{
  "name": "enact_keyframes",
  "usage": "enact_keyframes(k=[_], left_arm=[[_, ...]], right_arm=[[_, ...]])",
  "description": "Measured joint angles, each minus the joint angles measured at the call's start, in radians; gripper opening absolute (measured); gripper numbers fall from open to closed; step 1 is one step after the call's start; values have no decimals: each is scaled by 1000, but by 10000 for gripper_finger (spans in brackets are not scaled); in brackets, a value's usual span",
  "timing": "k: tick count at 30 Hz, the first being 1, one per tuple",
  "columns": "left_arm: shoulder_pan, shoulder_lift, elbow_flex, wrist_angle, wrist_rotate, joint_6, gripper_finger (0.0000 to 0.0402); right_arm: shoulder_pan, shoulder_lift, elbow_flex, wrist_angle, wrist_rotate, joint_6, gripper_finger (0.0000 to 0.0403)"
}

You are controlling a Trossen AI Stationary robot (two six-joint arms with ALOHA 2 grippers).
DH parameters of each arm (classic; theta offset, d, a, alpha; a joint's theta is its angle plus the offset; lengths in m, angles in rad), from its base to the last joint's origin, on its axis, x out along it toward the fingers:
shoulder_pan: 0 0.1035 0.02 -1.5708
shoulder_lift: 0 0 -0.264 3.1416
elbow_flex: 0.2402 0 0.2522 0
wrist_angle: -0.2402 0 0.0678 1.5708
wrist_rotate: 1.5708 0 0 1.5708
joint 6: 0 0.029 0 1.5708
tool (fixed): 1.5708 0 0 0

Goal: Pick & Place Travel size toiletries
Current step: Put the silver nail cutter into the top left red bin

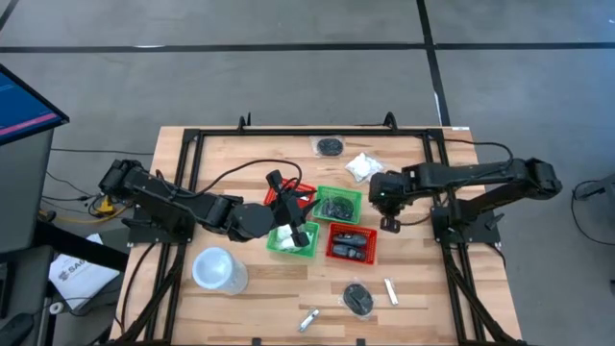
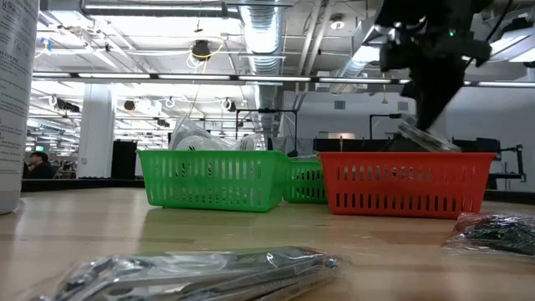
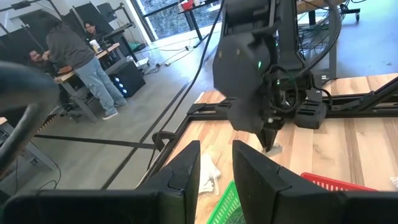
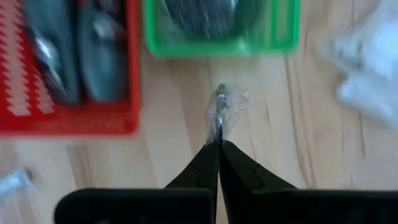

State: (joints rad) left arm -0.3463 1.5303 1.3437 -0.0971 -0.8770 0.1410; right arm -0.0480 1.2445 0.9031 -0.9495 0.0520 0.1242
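My right gripper (image 1: 389, 223) is shut on a small piece in clear wrap (image 4: 222, 111), above bare wood beside the red basket (image 1: 351, 242) and the green basket of black bundles (image 1: 338, 204). My left gripper (image 1: 288, 207) hovers open over the green basket of white packets (image 1: 293, 238) and touches nothing. Loose on the table lie a white packet (image 1: 362, 166), a black bundle (image 1: 330, 146) at the far side, another black bundle (image 1: 358, 299) and two silvery tubes (image 1: 391, 291) (image 1: 308, 319) at the near side. My right gripper pinches the clear wrap's near edge (image 4: 219, 132) between its two fingertips (image 4: 208, 155). The fingers point down at a slant. The small wrapped piece sticks out past the tips, and in the low view it (image 2: 422, 134) hangs higher than the red basket's rim, clear of the table.
A large white cup (image 1: 216, 269) stands near the table's left near side. Another red basket (image 1: 300, 192) sits under my left arm's wrist. A black metal frame (image 1: 317, 130) runs along the table's far edge and sides. People stand in the room beyond the table (image 3: 81, 56).
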Motion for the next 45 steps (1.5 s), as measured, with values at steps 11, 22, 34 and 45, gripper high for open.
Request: enact_keyframes(k=[11,22,34,45], left_arm=[[0,0,0,1,0,0,85],[2,0,0,2,0,0,85],[85,0,0,3,174,-71,85],[159,0,0,7,431,-142,86]], right_arm=[[29,-56,1,295,0,-74,0],[29,-61,1,577,-2,-178,0],[60,-108,3,827,-4,-274,0],[111,-195,1,885,-4,-332,0]])
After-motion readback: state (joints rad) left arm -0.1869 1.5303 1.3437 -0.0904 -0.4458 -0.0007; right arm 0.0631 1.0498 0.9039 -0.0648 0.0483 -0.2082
